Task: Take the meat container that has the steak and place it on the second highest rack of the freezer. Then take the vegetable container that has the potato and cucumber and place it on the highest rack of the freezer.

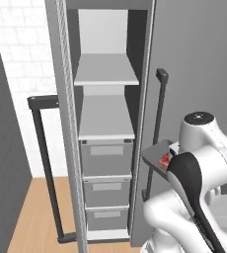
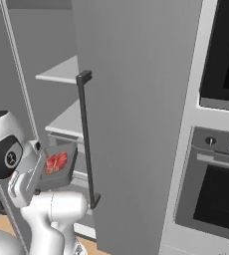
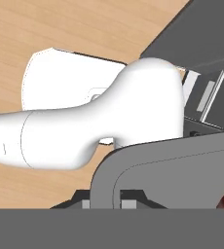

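Carrying: dark grey square meat container [image 2: 57, 167] with red streaked steak [image 2: 56, 162], jaws clamped on it.
Risk: container clipping the tall grey freezer [image 1: 105, 123] door edge, tipping.

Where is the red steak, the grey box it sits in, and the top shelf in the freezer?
steak [image 2: 56, 162]: right base view, middle of the red slab.
meat container [image 2: 66, 175]: right base view, its lower wall.
highest rack [image 1: 106, 70]: left base view, bare shelf top.
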Motion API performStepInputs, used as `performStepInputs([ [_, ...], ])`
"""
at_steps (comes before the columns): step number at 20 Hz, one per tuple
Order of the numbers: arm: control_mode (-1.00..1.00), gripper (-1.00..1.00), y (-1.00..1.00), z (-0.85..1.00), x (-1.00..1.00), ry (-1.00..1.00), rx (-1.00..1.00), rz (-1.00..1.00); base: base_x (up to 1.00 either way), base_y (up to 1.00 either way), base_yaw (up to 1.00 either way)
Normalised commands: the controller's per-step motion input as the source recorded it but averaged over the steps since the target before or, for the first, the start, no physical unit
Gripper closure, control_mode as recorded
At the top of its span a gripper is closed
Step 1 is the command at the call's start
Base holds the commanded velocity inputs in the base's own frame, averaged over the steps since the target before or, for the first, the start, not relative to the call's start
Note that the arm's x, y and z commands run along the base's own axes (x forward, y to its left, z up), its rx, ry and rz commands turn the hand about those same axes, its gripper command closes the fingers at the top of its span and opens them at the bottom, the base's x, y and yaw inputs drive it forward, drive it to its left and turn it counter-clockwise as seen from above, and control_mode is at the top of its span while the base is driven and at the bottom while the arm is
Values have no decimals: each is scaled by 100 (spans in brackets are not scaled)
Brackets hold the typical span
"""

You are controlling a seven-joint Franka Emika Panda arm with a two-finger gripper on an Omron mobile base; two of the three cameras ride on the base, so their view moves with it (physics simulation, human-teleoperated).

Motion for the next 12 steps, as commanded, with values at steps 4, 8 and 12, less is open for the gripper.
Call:
performStepInputs([
  [4,100,100,0,0,0,0,0,0,9,21,1],
  [8,100,100,0,0,0,0,0,0,18,45,0],
  [12,100,100,0,0,0,0,0,0,27,42,0],
])
